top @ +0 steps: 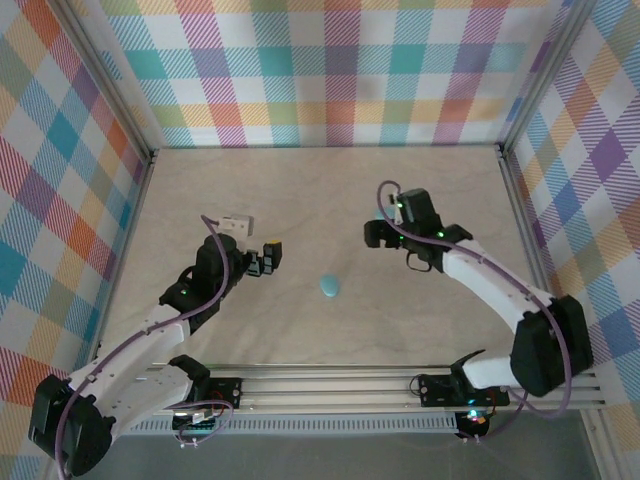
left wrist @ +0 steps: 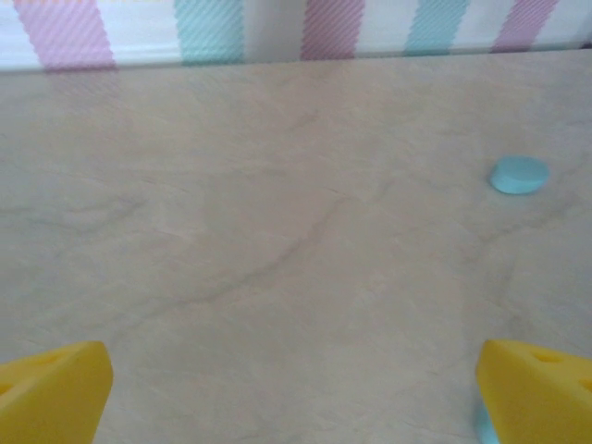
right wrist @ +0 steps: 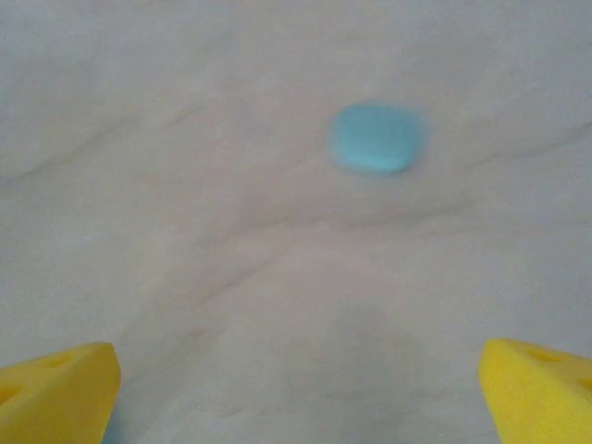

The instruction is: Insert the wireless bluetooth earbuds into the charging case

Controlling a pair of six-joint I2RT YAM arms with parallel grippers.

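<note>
Two robot arms hover over a pale table (top: 300, 190), the left gripper (left wrist: 294, 370) and right gripper (right wrist: 298, 370) both spread wide and empty. The pale blue charging case (top: 329, 287) lies flat between them (lid apparently down), touching neither. A blue sliver (left wrist: 483, 427) beside one left-gripper finger is too cropped to identify.

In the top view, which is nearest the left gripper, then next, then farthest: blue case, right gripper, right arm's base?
1. The blue case, mid-table, just right of the left gripper.
2. The right gripper, farther right.
3. The right arm's base, at the near edge, far right.
</note>
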